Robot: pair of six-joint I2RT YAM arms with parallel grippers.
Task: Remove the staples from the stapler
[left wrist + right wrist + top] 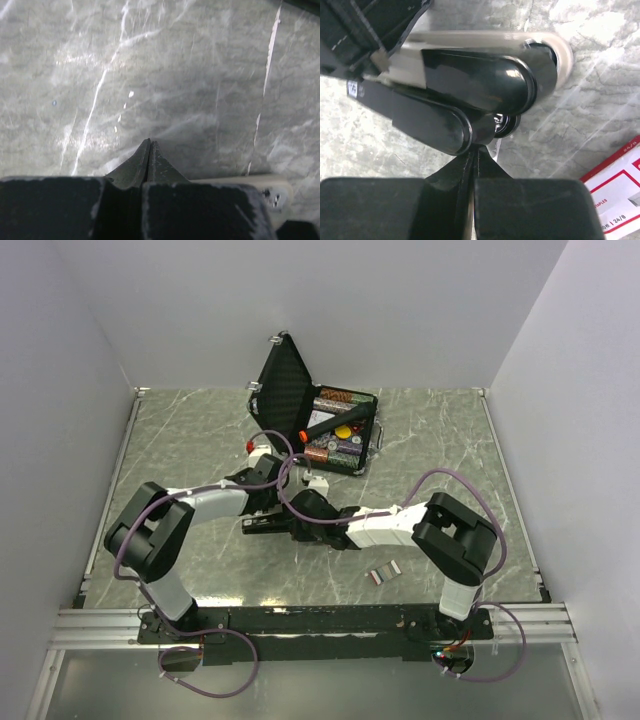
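The black stapler [256,526] lies on the table between both arms. In the right wrist view its glossy black halves [470,82] stand apart, joined at a silver hinge pin [502,122]. My right gripper [476,150] is at that hinged end, its jaws pressed together on a thin silver metal part of the stapler; it also shows in the top view [300,518]. My left gripper [149,142] is shut and empty, over bare marble just beyond the stapler [268,502]. A white and red staple box lies near the front edge.
An open black foam-lined case [285,380] with coloured discs and an orange-tipped black tool stands at the back centre. The white and red staple box [617,197] lies close to the right of my right gripper. White walls enclose the marble table [450,440].
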